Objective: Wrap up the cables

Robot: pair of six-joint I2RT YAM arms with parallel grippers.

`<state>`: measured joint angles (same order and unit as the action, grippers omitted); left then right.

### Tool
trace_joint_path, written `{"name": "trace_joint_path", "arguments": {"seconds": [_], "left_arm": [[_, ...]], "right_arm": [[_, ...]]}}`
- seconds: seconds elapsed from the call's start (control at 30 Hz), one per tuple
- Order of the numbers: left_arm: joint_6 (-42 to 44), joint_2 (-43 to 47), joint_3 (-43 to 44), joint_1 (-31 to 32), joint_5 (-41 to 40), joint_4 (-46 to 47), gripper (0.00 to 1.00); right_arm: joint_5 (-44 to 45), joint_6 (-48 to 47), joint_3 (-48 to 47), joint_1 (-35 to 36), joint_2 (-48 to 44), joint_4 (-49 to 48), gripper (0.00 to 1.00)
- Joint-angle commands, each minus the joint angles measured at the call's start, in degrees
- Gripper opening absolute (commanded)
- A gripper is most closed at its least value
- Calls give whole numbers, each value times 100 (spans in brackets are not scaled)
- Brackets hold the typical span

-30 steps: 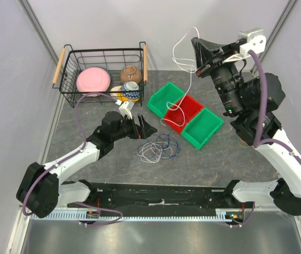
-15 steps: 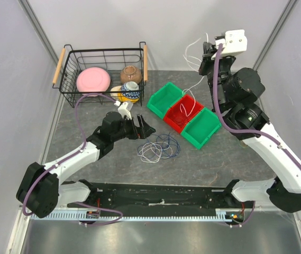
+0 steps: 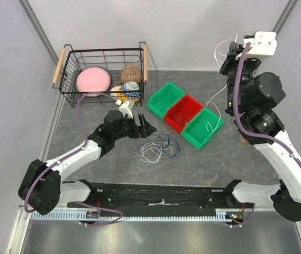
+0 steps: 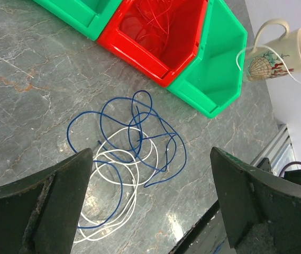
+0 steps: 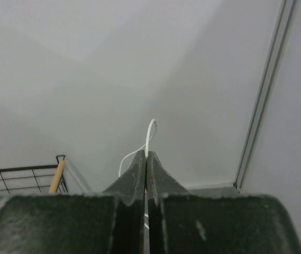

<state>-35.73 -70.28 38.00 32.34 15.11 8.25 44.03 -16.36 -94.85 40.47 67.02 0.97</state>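
Pinching a thin white wire [image 5: 149, 132], the right gripper's [image 5: 146, 154] jaws meet; the left gripper's [image 4: 151, 169] gape wide over blue loops [image 4: 134, 128].

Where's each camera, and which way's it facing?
Top external: above, behind the arms, looking down on the table; both arms show.
Left wrist: looks down at loose cables and red bin; open left gripper frames them.
Right wrist: raised, faces the back wall; right gripper pinches white cable.
Top and left wrist share the loose cables.

White arm links [image 3: 72, 157], black joints [image 3: 258, 92], purple hoses [image 3: 79, 112], dark tool fingers [image 4: 39, 206].
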Motion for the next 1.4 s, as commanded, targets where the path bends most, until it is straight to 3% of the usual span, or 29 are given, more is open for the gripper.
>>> {"name": "trace_joint_path", "arguments": {"seconds": [0.0, 0.3, 0.43, 0.83, 1.37], "left_arm": [[-22, -100, 243, 18, 97, 133, 100], [-48, -153, 270, 18, 211, 115, 100], [-92, -109, 191, 18, 194, 115, 100], [-75, -38, 111, 18, 229, 36, 100], [-207, -12, -38, 18, 185, 36, 100]], "right_arm": [[106, 475, 553, -179, -67, 149, 0], [-263, 1477, 1337, -838, 65, 193, 0], [-36, 1618, 1714, -883, -22, 228, 0], [194, 2796, 3244, -883, -1192, 1010, 0], [-378, 3411, 4026, -1058, -559, 1063, 0]]}}
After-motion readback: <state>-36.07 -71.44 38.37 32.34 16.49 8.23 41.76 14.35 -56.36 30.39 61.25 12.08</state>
